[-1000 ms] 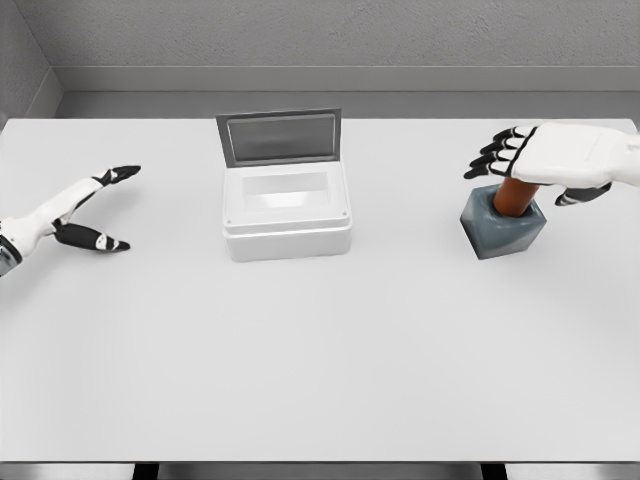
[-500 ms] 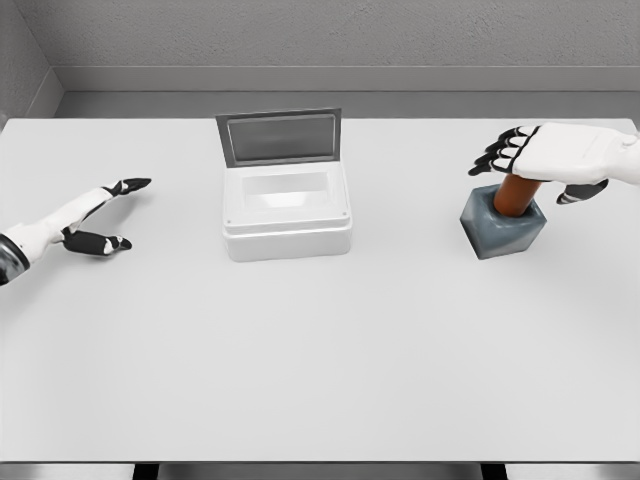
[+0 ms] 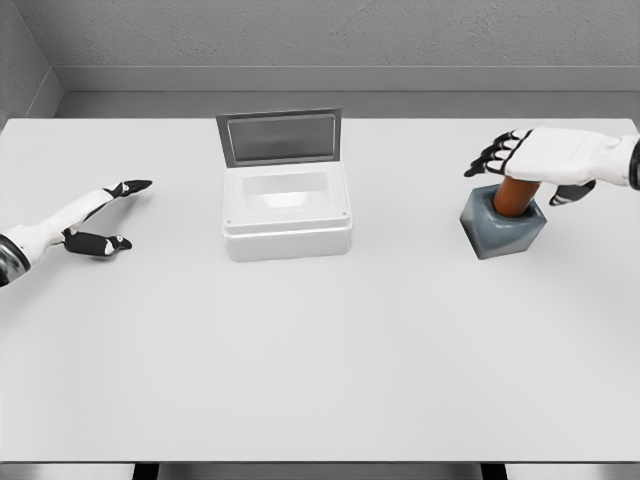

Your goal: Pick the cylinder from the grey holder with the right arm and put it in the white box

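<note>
I see a big white table (image 3: 320, 350) w/ a grey wall behind it. On the right side sits the grey holder (image 3: 503, 222), a small dark block turned a bit so a corner points at me. The cylinder (image 3: 517, 194) is brown-orange and stands in the holder, leaning a little to the right. Only its middle part shows, bc my right hand (image 3: 545, 160) is over its top.

My right hand comes in from the right edge. It lies flat above the cylinder, palm down. The black fingertips (image 3: 490, 158) point left and are spread out, not wrapped round anything. The thumb hangs down on the right of the cylinder. So the hand is loose and grips nothing. I can't tell if the palm touches the cylinder top or is just above it.

The white box (image 3: 288, 218) is near the middle of the table, well apart from the holder, to its left. Its grey lid (image 3: 279, 136) stands up at the back, so the box is open. Inside looks white.

My left hand (image 3: 95, 215) is far on the left side, low over the table, near the edge. Its fingers are stretched out and apart, pointing right, w/ nothing in them.
</note>
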Robot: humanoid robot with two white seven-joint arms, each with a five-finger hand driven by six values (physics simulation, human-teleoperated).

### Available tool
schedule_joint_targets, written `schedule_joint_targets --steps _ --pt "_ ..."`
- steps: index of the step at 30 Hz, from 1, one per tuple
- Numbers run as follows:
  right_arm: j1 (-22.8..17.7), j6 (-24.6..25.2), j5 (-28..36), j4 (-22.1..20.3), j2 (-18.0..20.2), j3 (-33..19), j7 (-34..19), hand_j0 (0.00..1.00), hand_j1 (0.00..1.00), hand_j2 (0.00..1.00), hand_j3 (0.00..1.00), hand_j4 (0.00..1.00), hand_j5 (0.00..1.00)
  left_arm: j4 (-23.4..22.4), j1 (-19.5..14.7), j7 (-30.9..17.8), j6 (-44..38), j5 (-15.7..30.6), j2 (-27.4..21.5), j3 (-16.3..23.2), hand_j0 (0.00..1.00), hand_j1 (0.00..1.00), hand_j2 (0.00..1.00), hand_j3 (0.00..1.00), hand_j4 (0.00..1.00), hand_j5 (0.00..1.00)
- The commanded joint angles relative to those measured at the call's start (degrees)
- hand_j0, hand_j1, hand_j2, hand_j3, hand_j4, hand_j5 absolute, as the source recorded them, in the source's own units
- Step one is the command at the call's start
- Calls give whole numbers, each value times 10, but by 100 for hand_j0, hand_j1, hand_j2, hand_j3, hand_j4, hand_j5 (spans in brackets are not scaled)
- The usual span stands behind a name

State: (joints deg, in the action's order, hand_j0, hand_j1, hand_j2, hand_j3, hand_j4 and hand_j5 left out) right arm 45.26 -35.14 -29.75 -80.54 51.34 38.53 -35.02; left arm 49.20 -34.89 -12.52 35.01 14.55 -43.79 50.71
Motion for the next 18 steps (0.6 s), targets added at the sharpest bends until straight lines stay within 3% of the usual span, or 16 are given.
schedule_joint_targets --steps 1,3,9,11,14,18 --pt "0 1 -2 5 -4 2 0 100 100 100 100 100 100 0 0 0 0 0 -1 0 100 100 100 100 100 100" --pt "0 1 -2 5 -4 2 0 97 97 97 97 97 97 0 0 0 0 0 -1 0 100 100 100 100 100 100" --pt "1 1 -6 5 -4 2 0 55 55 55 55 55 55 0 0 0 0 0 -1 0 100 100 100 100 100 100" --pt "1 1 -9 5 -3 2 0 53 53 53 53 53 53 0 0 0 0 0 -1 0 100 100 100 100 100 100" --pt "1 1 -14 5 -1 2 0 33 33 33 33 33 33 0 0 0 0 0 -1 0 100 100 100 100 100 100" --pt "3 1 -14 5 0 2 0 22 22 22 22 22 22 0 0 0 0 0 -1 0 100 100 100 100 100 100"
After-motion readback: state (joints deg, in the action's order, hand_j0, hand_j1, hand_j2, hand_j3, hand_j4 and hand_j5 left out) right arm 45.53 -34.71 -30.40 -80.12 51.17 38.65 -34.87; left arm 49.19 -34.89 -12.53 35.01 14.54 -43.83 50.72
